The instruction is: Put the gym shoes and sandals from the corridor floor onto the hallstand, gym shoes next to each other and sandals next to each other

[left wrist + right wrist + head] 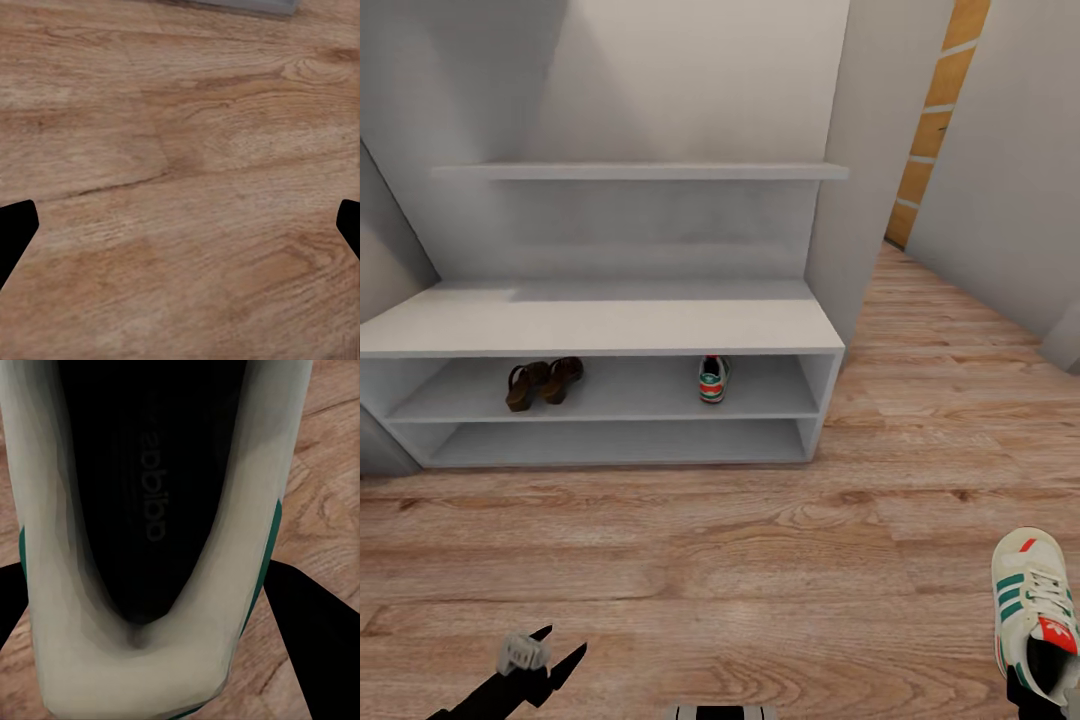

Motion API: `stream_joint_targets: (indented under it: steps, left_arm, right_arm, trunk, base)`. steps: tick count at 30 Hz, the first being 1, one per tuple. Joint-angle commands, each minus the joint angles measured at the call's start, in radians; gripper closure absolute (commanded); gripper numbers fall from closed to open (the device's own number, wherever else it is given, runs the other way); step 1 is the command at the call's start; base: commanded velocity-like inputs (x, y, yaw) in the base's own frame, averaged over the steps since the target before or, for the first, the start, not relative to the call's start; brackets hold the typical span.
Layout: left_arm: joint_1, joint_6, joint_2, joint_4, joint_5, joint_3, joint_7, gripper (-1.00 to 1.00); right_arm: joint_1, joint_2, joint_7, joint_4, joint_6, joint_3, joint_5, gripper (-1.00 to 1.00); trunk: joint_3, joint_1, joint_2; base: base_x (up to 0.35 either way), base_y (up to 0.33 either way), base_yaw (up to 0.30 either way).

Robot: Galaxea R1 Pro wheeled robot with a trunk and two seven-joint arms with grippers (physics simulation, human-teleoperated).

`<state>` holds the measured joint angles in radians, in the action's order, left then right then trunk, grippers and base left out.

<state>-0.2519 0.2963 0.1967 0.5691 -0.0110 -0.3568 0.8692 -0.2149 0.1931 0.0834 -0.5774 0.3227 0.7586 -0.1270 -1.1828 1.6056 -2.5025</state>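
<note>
Right tool [1032, 690] pinches second gym shoe [1033, 605], toe forward; its mate [712, 379] on hallstand [600, 325] upper slot lies ahead-left; left tool [545, 655] spread.

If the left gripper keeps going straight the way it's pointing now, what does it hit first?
Most likely the bare corridor floor: the left gripper looks straight onto wood planks between its open fingers, nothing in between. How far off the floor lies is unclear.

Pale grey walls [660, 70]; wood-grain plank floor [760, 540]; orange-brown panelled door [932, 130] down corridor.
</note>
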Motion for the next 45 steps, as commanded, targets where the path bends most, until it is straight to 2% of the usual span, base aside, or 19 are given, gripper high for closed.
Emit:
stream_joint_targets:
  steps: [1, 18, 45]
  left_arm:
    - [0.0, 0.003, 0.0, -0.001, -0.001, -0.004, 0.005, -1.0]
    - [0.024, 0.003, -0.003, -0.002, 0.002, -0.002, 0.012, -1.0]
    - [0.026, 0.003, -0.003, -0.003, 0.004, -0.004, 0.013, -1.0]
  right_arm:
    - [-0.001, -0.001, 0.007, 0.001, 0.004, 0.008, -0.01, 1.0]
    - [-0.001, -0.001, 0.007, 0.002, 0.004, 0.008, -0.009, 1.0]
    - [-0.001, -0.001, 0.007, 0.004, 0.003, 0.008, -0.011, 1.0]
  trunk:
    - [-0.001, 0.0, 0.0]
    - [-0.001, 0.0, 0.0]
    - [-0.001, 0.0, 0.0]
  base:
    - [0.0, 0.0, 0.0]
    - [0.0, 0.022, 0.0]
    - [-0.164, 0.276, 0.0]
